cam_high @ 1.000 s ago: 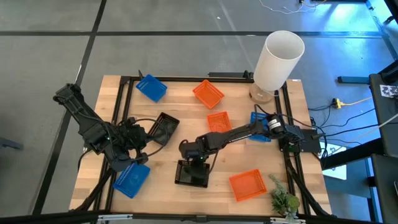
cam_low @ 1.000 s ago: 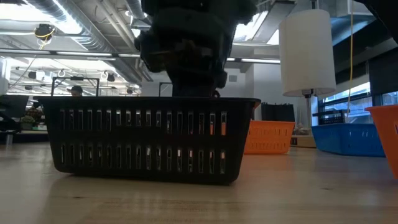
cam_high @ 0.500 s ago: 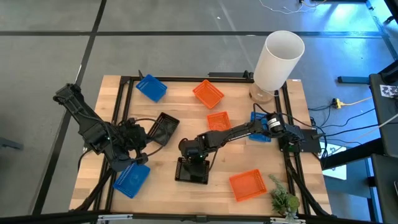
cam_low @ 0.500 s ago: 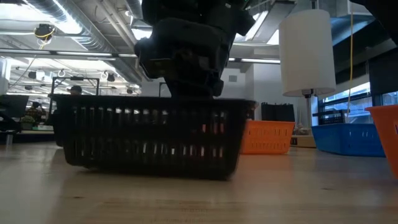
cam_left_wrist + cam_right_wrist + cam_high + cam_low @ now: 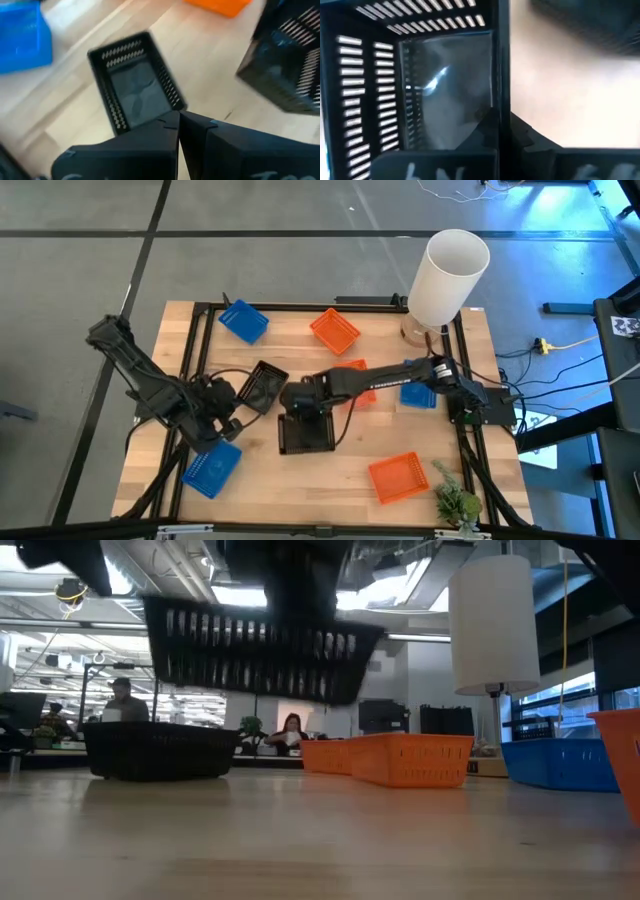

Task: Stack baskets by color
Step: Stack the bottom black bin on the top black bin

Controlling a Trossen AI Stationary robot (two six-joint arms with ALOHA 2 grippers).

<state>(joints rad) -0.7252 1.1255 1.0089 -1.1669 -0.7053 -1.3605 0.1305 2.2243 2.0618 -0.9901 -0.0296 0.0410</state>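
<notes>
Left gripper (image 5: 222, 412) sits at the table's left side, fingers pressed together on nothing, just beside a black basket (image 5: 262, 384) that rests flat on the wood. A blue basket (image 5: 212, 467) lies near the front left corner, another blue one (image 5: 243, 321) at the back left.

Centre: the right gripper (image 5: 300, 402) is clamped on the wall of a second black basket (image 5: 306, 433), pinching one rim. The low view shows this carried basket (image 5: 262, 643) clear of the table and tilted, with the resting black basket (image 5: 160, 748) below and beyond it.

Judgement: step in hand is carrying the lifted black basket over to nest in the resting one. To do it well: level the basket before lowering, square its long side with the lower basket's, since the two sit at different angles, and come straight down so the rims do not catch. Left arm is close; mind it.

Right side: orange baskets (image 5: 334, 331) and (image 5: 398, 477), unstacked.
</notes>
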